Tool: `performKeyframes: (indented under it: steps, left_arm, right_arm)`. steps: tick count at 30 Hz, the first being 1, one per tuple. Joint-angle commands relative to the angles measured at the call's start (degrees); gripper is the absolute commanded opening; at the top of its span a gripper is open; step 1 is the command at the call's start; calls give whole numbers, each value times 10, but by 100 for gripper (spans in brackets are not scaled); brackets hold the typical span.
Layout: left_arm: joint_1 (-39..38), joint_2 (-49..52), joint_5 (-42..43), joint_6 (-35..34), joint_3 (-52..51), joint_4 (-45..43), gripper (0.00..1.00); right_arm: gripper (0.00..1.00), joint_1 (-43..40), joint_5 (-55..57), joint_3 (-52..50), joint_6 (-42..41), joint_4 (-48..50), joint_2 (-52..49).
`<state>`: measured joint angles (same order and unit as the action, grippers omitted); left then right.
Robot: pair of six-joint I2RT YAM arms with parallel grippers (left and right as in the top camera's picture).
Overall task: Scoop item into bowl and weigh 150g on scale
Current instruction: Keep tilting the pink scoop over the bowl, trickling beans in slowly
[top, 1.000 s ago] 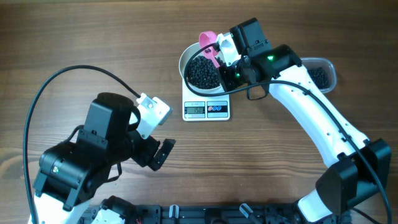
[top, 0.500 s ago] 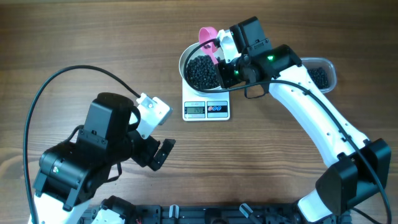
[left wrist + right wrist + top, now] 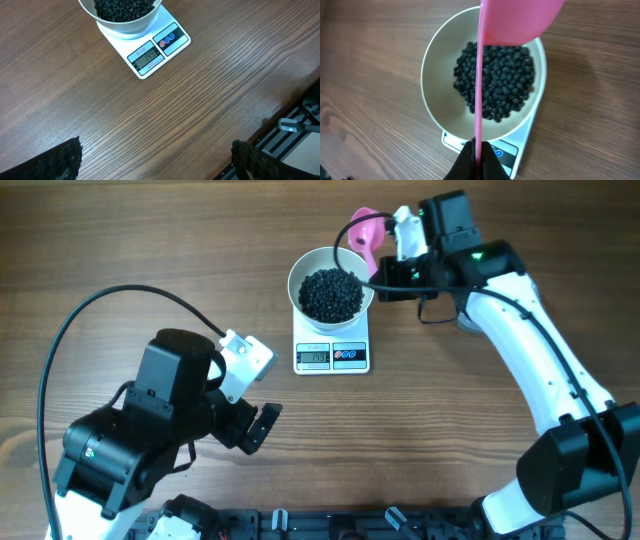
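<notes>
The white bowl [image 3: 303, 275] stands on the small white scale [image 3: 332, 356] at the back middle of the table and holds a heap of the black beads, the item [image 3: 332, 294]. My right gripper [image 3: 392, 248] is shut on the handle of a pink scoop [image 3: 364, 230], which hangs just past the bowl's back right rim. In the right wrist view the scoop [image 3: 517, 20] sits above the bowl [image 3: 437, 70] and beads [image 3: 497, 82], with the gripper [image 3: 477, 157] clamped on its thin handle. My left gripper [image 3: 155, 165] is open over bare wood, well in front of the scale [image 3: 150, 55].
A black cable [image 3: 100, 305] loops over the left side of the table. A dark rail with fittings [image 3: 300, 525] runs along the front edge, also seen as a rail [image 3: 300, 125] in the left wrist view. The left arm's bulk [image 3: 150, 440] fills the front left.
My right gripper has drawn the pink scoop up and to the back right, off the beads and out past the bowl's rim. The left arm has not moved.
</notes>
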<state>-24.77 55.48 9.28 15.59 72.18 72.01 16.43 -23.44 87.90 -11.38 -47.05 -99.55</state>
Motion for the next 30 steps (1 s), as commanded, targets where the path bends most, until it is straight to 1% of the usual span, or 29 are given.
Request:
performKeyframes:
  steps: [1, 7, 20, 24, 28, 30]
  left_arm:
    - [3, -3, -1, 7, 6, -2, 100]
    - [3, -3, -1, 7, 6, -2, 100]
    - [3, -3, -1, 7, 6, -2, 100]
    - [3, -3, -1, 7, 6, -2, 100]
    - [3, -3, -1, 7, 6, -2, 100]
    - [3, -3, -1, 7, 6, -2, 100]
  right_arm:
    - [4, -21, -33, 11, -6, 5, 3]
    - [4, -42, -39, 11, -6, 15, 3]
    - [5, -38, -39, 11, -6, 23, 3]
    - [4, -14, -36, 11, 12, 23, 3]
    - [4, 36, 25, 11, 25, 18, 3]
    - [5, 65, 69, 11, 47, 11, 3]
